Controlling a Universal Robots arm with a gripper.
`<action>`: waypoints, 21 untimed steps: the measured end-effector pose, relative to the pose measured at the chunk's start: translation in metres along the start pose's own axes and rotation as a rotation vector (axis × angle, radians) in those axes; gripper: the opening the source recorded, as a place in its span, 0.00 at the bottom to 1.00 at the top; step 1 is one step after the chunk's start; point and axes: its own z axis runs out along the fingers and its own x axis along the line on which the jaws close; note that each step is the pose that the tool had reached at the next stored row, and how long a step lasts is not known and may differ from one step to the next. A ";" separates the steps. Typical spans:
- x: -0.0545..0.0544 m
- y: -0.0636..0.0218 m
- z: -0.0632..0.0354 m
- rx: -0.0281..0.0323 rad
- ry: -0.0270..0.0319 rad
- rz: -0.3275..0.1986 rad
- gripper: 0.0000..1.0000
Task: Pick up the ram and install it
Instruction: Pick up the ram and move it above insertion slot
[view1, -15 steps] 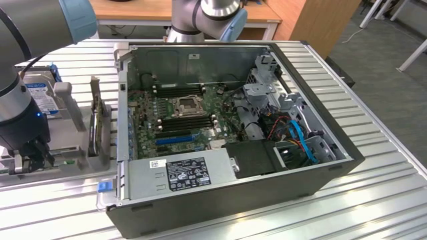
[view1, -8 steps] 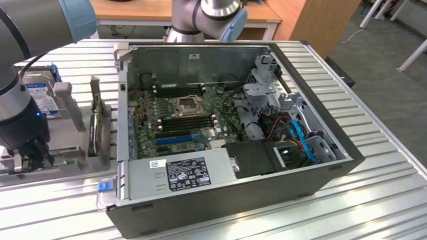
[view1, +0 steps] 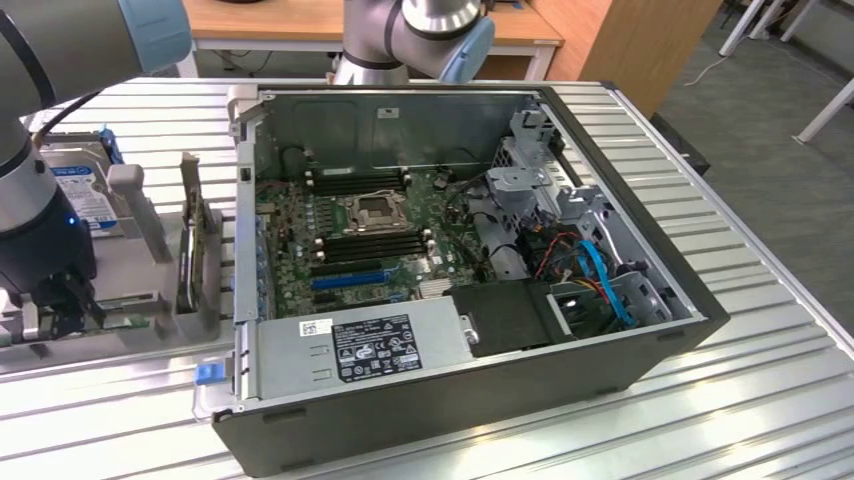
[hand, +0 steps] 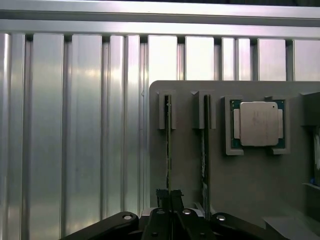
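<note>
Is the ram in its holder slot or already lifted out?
In: the ram stands on edge in the holder, with the fingers shut on it.

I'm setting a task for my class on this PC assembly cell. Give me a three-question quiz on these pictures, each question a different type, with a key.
1. True or false: the end effector is inside the computer case.
2. Multiple choice: in the wrist view, how many memory sticks stand on edge in the grey fixture? A. one B. two C. four
3. Fill the blank: the end effector is shut on the ____.
Key:
1. False. It is at the grey fixture, outside the case, on the exterior view's left.
2. B: the ram and a second stick.
3. ram
</note>
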 end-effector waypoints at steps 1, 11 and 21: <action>0.000 0.0000 -0.0014 0.0000 0.0000 0.000 0.12; -0.001 0.0004 -0.0177 -0.0001 0.0001 0.000 0.12; -0.001 0.0000 -0.0440 -0.0008 0.0001 0.000 0.12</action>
